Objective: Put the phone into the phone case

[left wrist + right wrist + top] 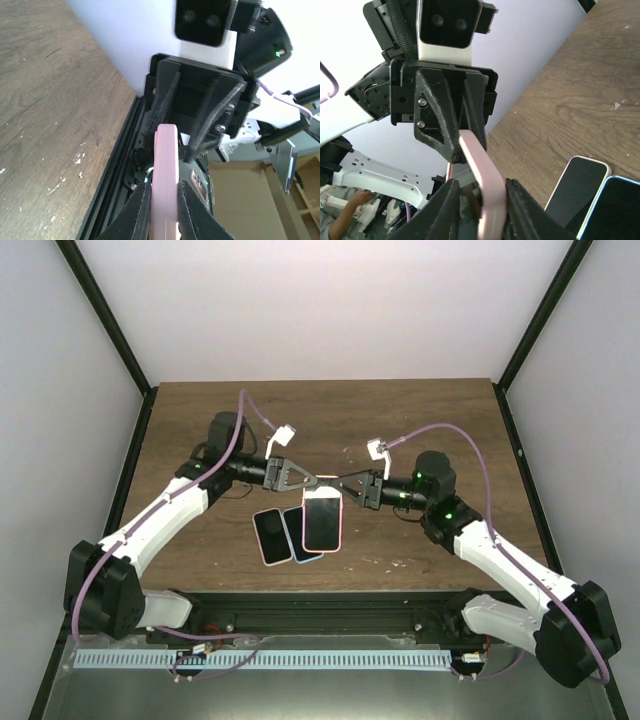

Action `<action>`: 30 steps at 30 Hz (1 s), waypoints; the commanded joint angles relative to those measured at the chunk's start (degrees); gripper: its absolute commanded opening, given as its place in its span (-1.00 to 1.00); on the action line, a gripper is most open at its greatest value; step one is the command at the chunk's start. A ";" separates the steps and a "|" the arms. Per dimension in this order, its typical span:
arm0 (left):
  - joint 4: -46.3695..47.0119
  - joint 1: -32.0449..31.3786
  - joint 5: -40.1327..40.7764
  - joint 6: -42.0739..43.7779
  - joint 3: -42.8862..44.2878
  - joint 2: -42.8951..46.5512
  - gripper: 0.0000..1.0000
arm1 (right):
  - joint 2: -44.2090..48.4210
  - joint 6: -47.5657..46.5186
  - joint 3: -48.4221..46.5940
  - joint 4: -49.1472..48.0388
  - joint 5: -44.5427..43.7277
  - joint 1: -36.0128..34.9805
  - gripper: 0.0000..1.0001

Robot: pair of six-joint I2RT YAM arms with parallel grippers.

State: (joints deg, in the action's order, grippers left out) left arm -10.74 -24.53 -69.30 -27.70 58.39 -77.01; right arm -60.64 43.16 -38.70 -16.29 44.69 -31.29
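Pink phone case [322,522], dark face showing, held aloft; white-edged phone [268,536] lying flat nearby

Pink phone case [323,521] covers the blue-edged phone's [295,530] right side; both wrist views cut off the case's lower end.

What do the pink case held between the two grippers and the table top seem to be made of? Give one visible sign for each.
The pink case: probably plastic or silicone, smooth with a soft, even sheen and a rounded edge; the look cannot settle which. The table top: wood or wood-look laminate, matt brown with grain lines and pale scuffs.
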 commanded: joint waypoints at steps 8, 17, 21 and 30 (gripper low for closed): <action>13.01 -0.16 2.29 -15.21 -2.75 0.47 -1.00 | 1.63 -1.03 3.11 -1.08 5.91 -0.99 0.35; 16.33 -0.17 5.30 -16.85 -2.28 0.67 -1.00 | 0.47 -0.52 4.21 0.43 8.07 -1.67 0.02; 16.88 -0.16 5.66 -17.59 -2.22 0.41 -0.99 | -0.04 1.40 4.44 -2.53 8.46 -1.71 -0.63; 11.11 -0.16 8.91 -16.05 -3.28 4.60 0.02 | 1.83 4.84 3.79 -7.55 4.04 -1.63 -0.89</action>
State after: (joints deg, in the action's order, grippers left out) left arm 3.16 -24.73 -62.98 -43.81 55.33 -76.05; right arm -60.82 47.62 -33.67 -20.18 51.40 -32.49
